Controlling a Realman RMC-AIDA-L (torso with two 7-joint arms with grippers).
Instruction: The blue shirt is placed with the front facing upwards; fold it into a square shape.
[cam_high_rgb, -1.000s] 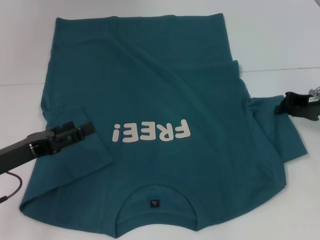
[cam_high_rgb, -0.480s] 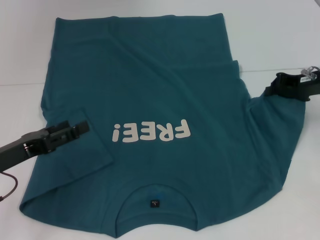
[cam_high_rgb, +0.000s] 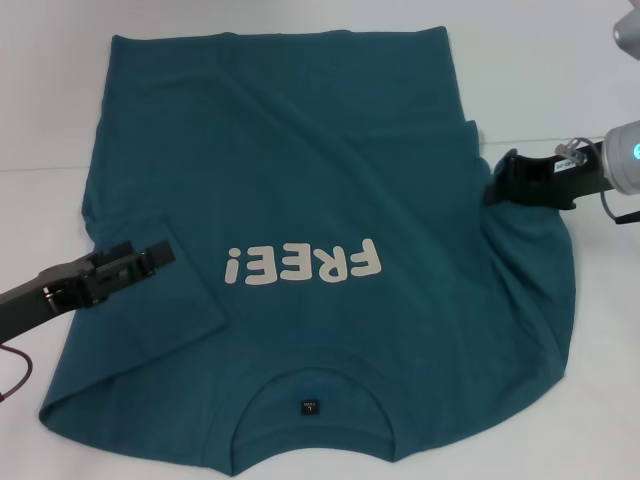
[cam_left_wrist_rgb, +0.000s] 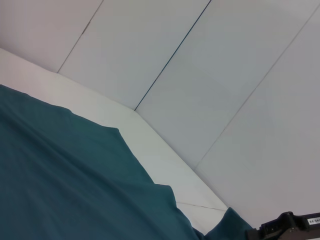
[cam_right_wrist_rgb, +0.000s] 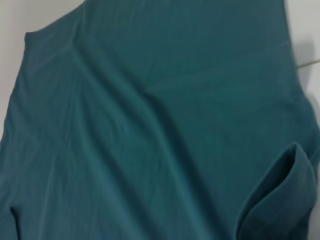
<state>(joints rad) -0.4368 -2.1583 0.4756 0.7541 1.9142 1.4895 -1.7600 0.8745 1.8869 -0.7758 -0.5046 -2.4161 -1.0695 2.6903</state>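
One blue shirt (cam_high_rgb: 300, 200) lies print-up on the white surface (cam_high_rgb: 560, 80). Two hands work it: the left hand (cam_high_rgb: 150, 258) hovers over the left sleeve, gripper wide open — the right hand (cam_high_rgb: 505, 180) is clenched on the right sleeve, lifting it inward, apparently to fold.

A bare test bench of lab kind: a plain white worktop (cam_high_rgb: 560, 60) carries a single teal T-shirt (cam_high_rgb: 300, 160), and pale wall panels (cam_left_wrist_rgb: 225, 75) with thin dark seams rise right behind it.
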